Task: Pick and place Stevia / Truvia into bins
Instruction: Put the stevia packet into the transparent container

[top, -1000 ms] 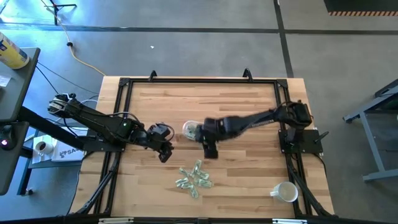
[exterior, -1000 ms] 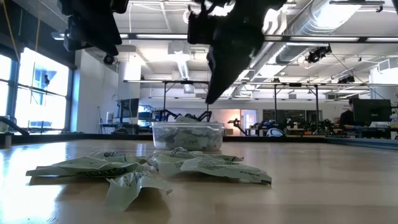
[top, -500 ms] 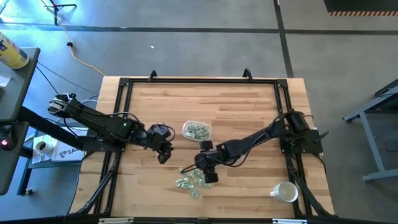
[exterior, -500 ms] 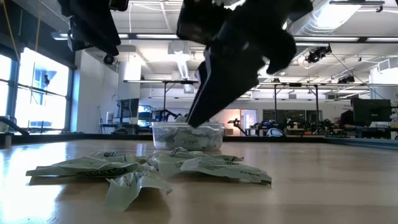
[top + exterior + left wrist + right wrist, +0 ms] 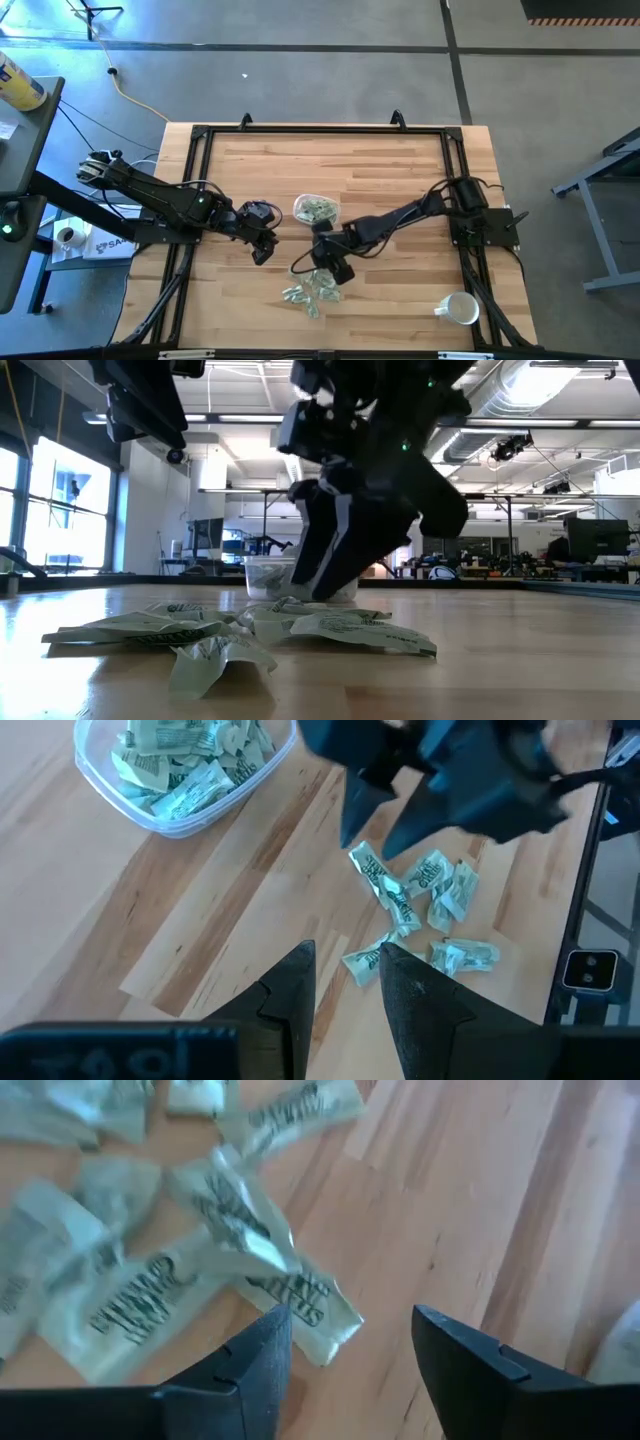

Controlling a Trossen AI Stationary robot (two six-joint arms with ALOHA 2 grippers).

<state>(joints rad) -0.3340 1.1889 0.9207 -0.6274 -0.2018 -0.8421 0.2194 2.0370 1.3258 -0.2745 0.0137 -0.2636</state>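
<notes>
On the left of the high view I have the left gripper point(image 5: 264, 246) parked over bare desk point(image 5: 400, 170), well short of the work; its own camera shows the two fingers parted a little with nothing between them. I'd leave that arm waiting.

Moving toward the centre, the clear bowl point(image 5: 316, 209) sits just above the middle of the frame with a good many sachets already inside it. Directly below it in the frame lies the loose pile of Stevia sachets point(image 5: 312, 288), a small scatter of pale green and white packets overlapping one another at mixed angles.

The right gripper point(image 5: 329, 266) reaches in from the right side and hangs between bowl and pile, right at the pile's upper edge. Its wrist camera shows the fingers standing apart and empty, with the nearest sachet point(image 5: 290, 1295) just ahead of the tips and slightly to one side of the gap. That packet's long axis runs slantwise to the line between the fingers, so I judge I'd need a short push forward and a small wrist turn to close across its narrow width. The right arm is clearly the nearer one for this pick
</notes>
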